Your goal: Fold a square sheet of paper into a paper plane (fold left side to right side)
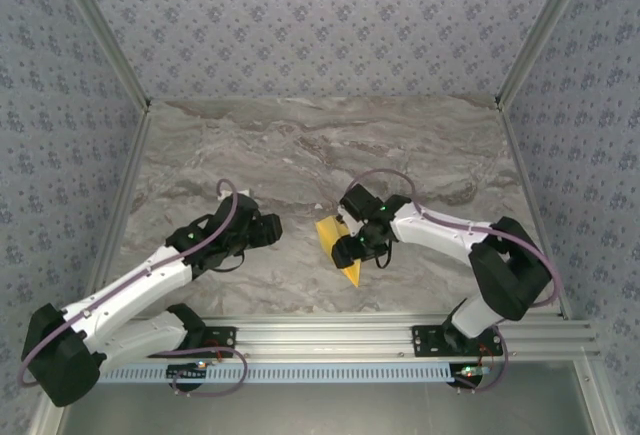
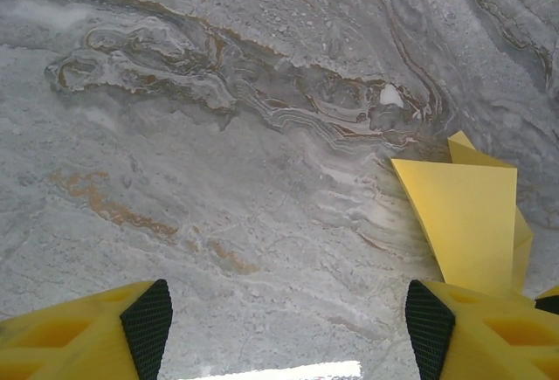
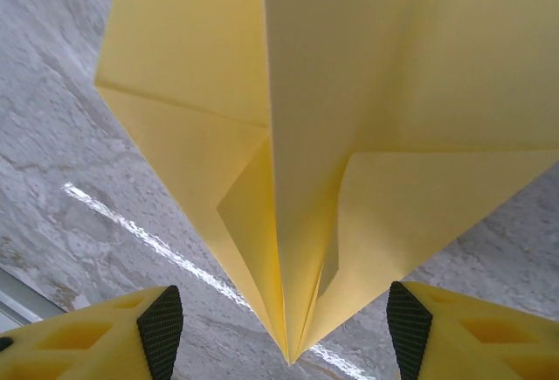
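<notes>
The square sheet of paper is folded into a yellow kite-shaped paper plane (image 1: 329, 233) lying on the marble table (image 1: 300, 145), its sharp tip toward the near edge. In the right wrist view the paper plane (image 3: 349, 118) fans out wide, with a centre crease and loose flaps. Its tip sits between the black pads of my right gripper (image 3: 284, 332), which is open and clear of the paper on both sides. My left gripper (image 2: 288, 328) is open over bare marble, with the paper plane (image 2: 467, 223) just to its right. Seen from above, the left gripper (image 1: 272, 229) is a short way left of the paper and the right gripper (image 1: 350, 251) is over it.
Patterned walls close in the table on three sides. An aluminium rail (image 1: 330, 335) with both arm bases runs along the near edge. Bare marble stretches behind and to the left of the paper.
</notes>
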You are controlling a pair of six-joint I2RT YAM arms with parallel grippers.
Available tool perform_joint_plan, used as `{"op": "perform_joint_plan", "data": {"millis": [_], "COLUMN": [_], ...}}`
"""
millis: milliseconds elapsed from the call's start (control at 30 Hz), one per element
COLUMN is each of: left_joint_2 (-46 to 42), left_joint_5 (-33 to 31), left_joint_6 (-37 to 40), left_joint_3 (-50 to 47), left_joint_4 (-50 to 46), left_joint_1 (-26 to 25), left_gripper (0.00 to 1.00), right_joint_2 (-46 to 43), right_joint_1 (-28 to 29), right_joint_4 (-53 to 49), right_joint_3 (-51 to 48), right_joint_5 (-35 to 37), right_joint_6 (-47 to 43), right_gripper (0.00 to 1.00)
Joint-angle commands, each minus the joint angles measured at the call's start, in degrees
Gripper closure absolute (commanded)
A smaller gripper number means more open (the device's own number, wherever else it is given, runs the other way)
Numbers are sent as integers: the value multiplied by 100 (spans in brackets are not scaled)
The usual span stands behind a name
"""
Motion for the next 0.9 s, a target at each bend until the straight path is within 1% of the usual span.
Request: {"op": "perform_joint_plan", "data": {"millis": [0, 200, 400, 533, 667, 700, 767, 833, 867], "left_joint_2": [-115, -147, -156, -165, -163, -162, -175, -204, -224], "left_joint_5": [20, 18, 26, 24, 24, 22, 32, 42, 51], "left_joint_6": [-75, -62, -66, -65, -65, -58, -61, -33, -8], "left_joint_3": [-114, -138, -141, -145, -143, -148, -130, -102, -73], "left_joint_4": [4, -48, -84, -87, -91, -91, -113, -147, -164], "left_joint_1": [41, 67, 78, 91, 92, 91, 87, 85, 93], "left_gripper": [26, 26, 26, 25, 25, 25, 25, 25, 25], "right_joint_2": [220, 509, 739, 845, 955, 984, 1036, 1052, 1040], "right_joint_1": [66, 255, 273, 306, 314, 316, 306, 265, 229], "right_joint_4": [-205, -261, -278, -267, -183, -140, -64, -30, -54], "right_joint_3": [259, 516, 628, 675, 687, 701, 718, 815, 893], "right_joint_5": [91, 242, 436, 591, 675, 668, 585, 545, 604], "right_joint_6": [-140, -207, -200, -203, -187, -182, -137, -48, 4], "right_gripper": [34, 41, 50, 59, 66, 68, 76, 87, 89]}}
